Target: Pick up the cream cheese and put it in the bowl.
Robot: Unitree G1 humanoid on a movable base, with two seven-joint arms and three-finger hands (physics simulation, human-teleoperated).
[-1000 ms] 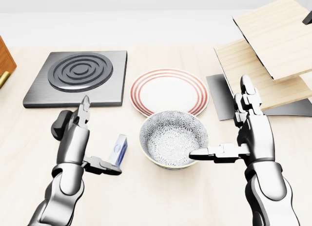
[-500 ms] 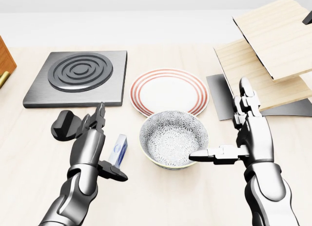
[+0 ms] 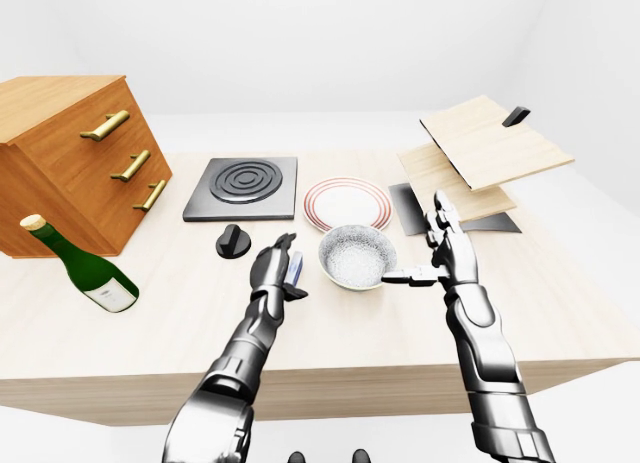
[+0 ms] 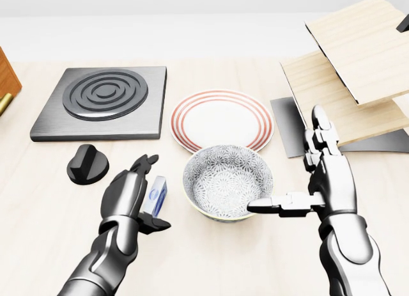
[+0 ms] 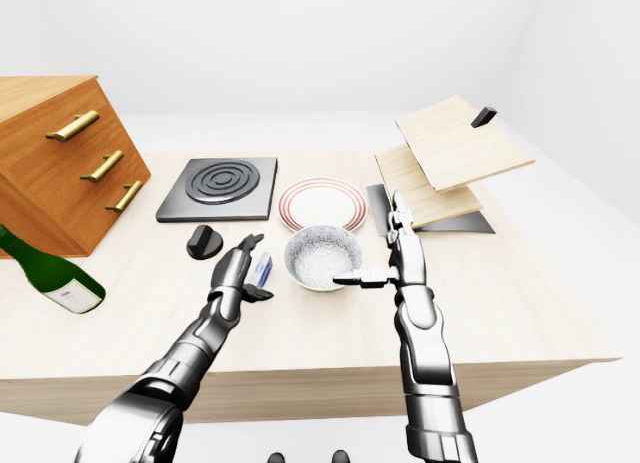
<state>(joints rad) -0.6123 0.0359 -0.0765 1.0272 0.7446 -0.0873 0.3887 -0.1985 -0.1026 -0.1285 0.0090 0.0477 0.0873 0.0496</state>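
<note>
Cream cheese stands on its edge on the counter, just left of the bowl in the head view. It is a small box, white with a blue mark on the side. The left hand is around it from the left: the fingers curve over the top of the box and the thumb reaches under its lower end. The fingers are apart and they are not yet closed on the box; I cannot tell if they touch it.

The bowl is grey with a fine pattern and has nothing inside. The right hand is just to the right of the bowl, with the fingers straight up and close together and the thumb pointing left to the rim of the bowl. It holds nothing.

Above the bowl in the head view lies a plate with red rings, touching or almost touching the bowl. Left of the plate is a dark burner with round grooves, and below it a black knob, near the left hand. At the right are light wooden boards over a grey mat.

In the left-eye view a wooden drawer cabinet with brass handles is at the left end of the counter, and a green bottle lies tilted just below it.
</note>
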